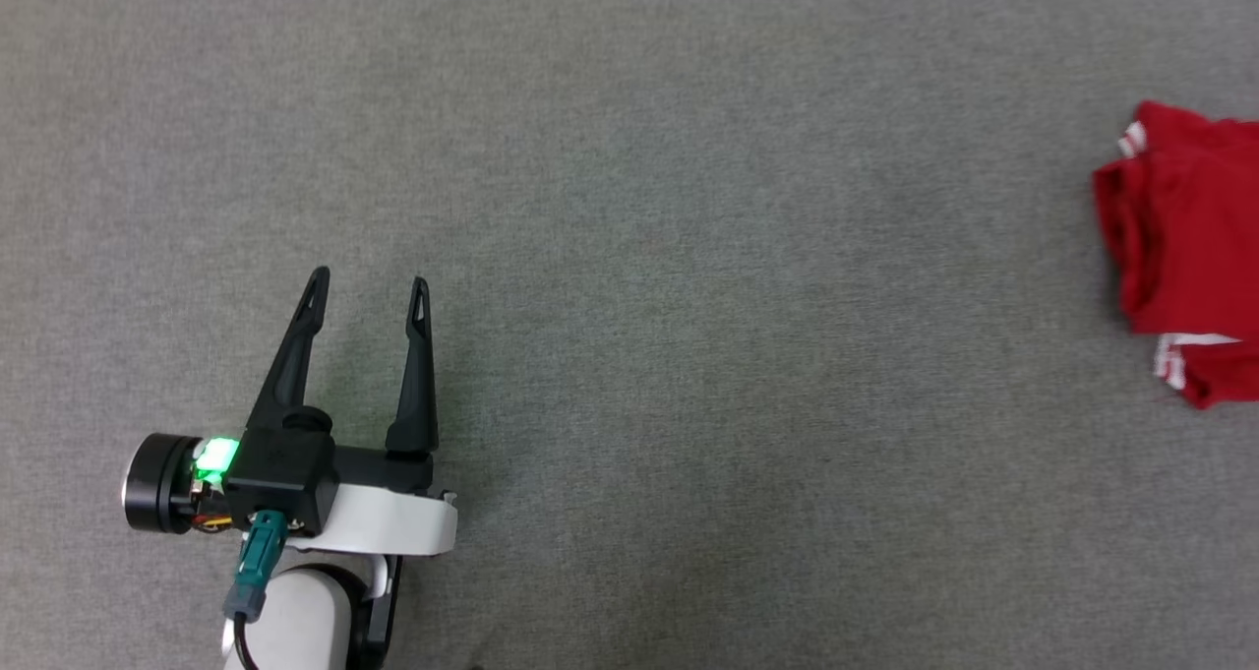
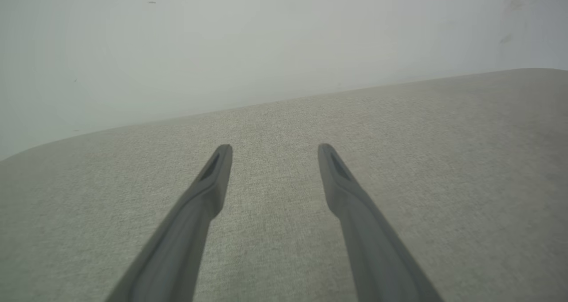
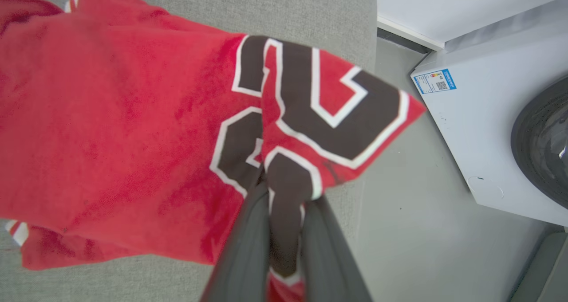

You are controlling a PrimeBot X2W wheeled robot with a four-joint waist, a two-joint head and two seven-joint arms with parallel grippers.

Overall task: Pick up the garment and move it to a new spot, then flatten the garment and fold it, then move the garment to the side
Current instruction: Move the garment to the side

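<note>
The garment (image 1: 1185,252), a red jersey with white stripe trim, lies bunched at the far right edge of the head view, cut off by the frame. In the right wrist view the garment (image 3: 133,129) spreads over the grey surface, black white-outlined numbers showing, and my right gripper (image 3: 284,195) is shut on a fold of the numbered fabric, lifting that corner. My left gripper (image 1: 369,291) rests open at the lower left of the head view, far from the shirt. The left wrist view shows my left gripper (image 2: 274,150) over bare grey cloth, nothing between its fingers.
The grey fabric work surface (image 1: 689,257) stretches wide between my left gripper and the shirt. In the right wrist view the surface's edge (image 3: 370,93) drops to a pale floor (image 3: 412,231), where a white washing machine (image 3: 488,129) with a dark round door stands.
</note>
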